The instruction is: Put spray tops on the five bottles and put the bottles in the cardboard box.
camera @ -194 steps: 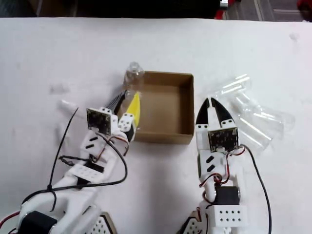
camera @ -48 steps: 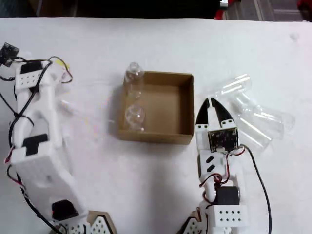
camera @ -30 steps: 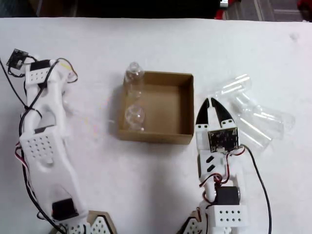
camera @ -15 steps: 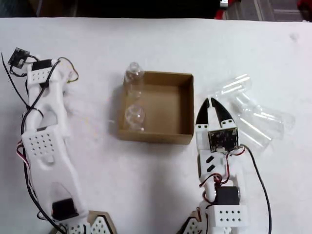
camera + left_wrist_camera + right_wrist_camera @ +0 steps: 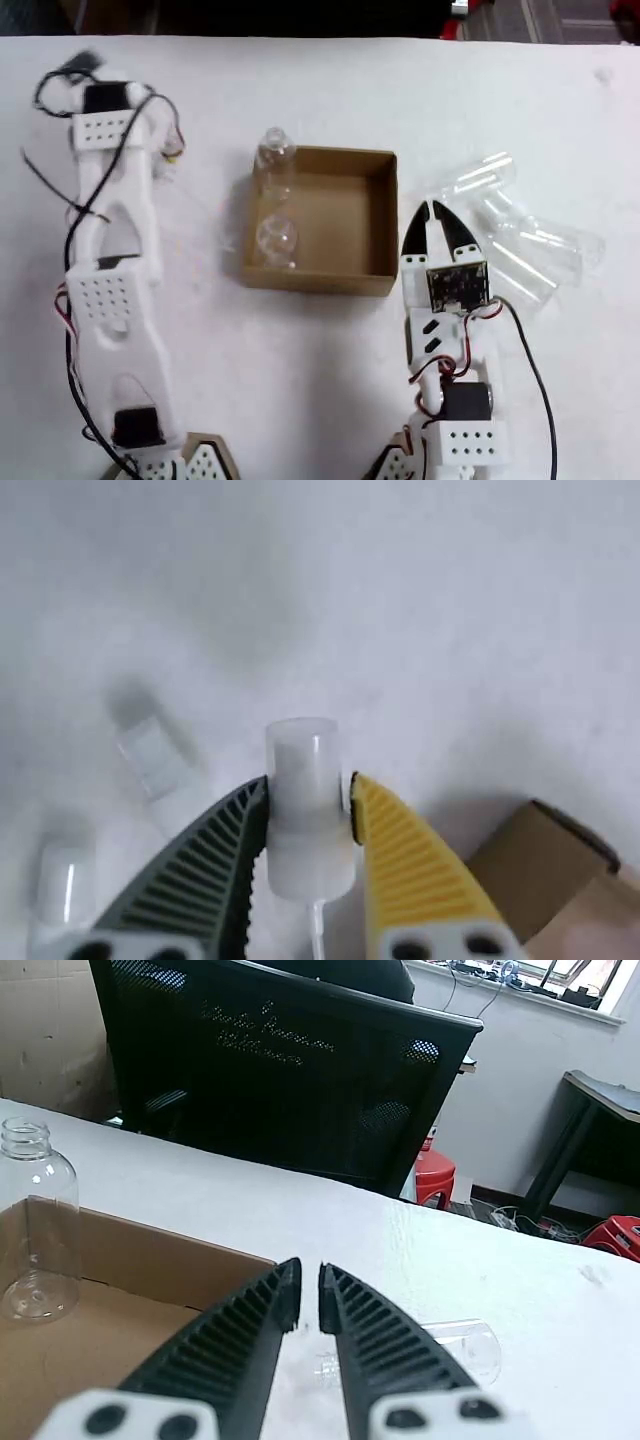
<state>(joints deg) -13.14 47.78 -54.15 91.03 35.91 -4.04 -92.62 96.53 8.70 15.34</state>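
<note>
**Spray top gripped by the left claw, two bottles standing in the box**

The left gripper (image 5: pixel 308 792) was closed around a clear spray top (image 5: pixel 305 820), which was held upright between the grey and the yellow jaw, its thin tube hanging down. In the high view, the left arm (image 5: pixel 110 250) was stretched along the left edge of the worktop (image 5: pixel 330 90), toward its far left corner. Two more loose tops (image 5: pixel 148 750) (image 5: pixel 62 885) were lying on the white surface near the gripper.

The cardboard box (image 5: pixel 320 281) was placed in the middle of the worktop. Two open bottles (image 5: pixel 275 155) (image 5: pixel 274 240) were standing inside it, along its left wall, both without tops.

The right gripper (image 5: pixel 432 212) was resting just beside the right wall of the box. Its jaws were almost together and nothing was held between them. Three further bottles (image 5: pixel 482 175) (image 5: pixel 552 243) (image 5: pixel 522 272) were lying on their sides toward the right edge of the worktop, close to each other.
</note>
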